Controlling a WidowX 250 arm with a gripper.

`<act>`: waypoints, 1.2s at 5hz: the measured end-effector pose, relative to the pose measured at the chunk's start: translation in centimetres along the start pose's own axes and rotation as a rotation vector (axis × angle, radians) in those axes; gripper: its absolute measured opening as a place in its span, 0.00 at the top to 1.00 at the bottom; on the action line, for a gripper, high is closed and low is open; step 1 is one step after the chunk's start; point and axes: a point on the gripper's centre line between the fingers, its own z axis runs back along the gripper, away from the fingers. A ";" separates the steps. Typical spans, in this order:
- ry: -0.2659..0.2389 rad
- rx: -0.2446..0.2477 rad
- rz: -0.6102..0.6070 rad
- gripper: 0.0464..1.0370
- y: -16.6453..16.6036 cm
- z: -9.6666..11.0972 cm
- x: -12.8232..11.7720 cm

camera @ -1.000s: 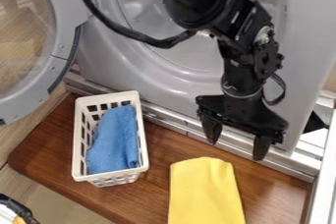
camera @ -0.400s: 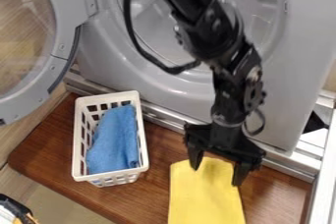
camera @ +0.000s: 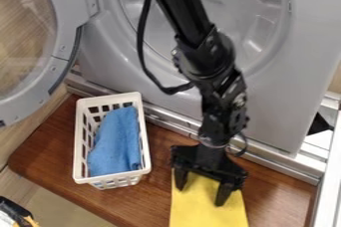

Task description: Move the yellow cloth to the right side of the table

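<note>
In the camera view my gripper (camera: 201,192) hangs over the upper part of the yellow cloth (camera: 205,212), its two fingers spread apart with yellow fabric visible between them. The cloth lies flat at the bottom of the view, right of centre, on the brown wooden table (camera: 276,202). My gripper's body covers the cloth's top edge. Whether the fingertips touch the fabric, I cannot tell.
A white basket (camera: 81,136) holding a blue cloth (camera: 116,144) stands left of my gripper. Behind the table are a grey machine front (camera: 276,91) and its open round door (camera: 63,37). A metal rail (camera: 289,169) borders the table's back.
My gripper has come down and left, from above the rail behind the cloth to over the cloth's upper part. It has stayed open, and the cloth has not visibly moved.
</note>
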 end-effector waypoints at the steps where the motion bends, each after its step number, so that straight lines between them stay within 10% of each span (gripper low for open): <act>1: 0.019 0.003 0.023 0.04 0.8 -1.3 0.0; 6: -0.048 -0.010 -0.131 0.04 -6.0 -0.8 0.1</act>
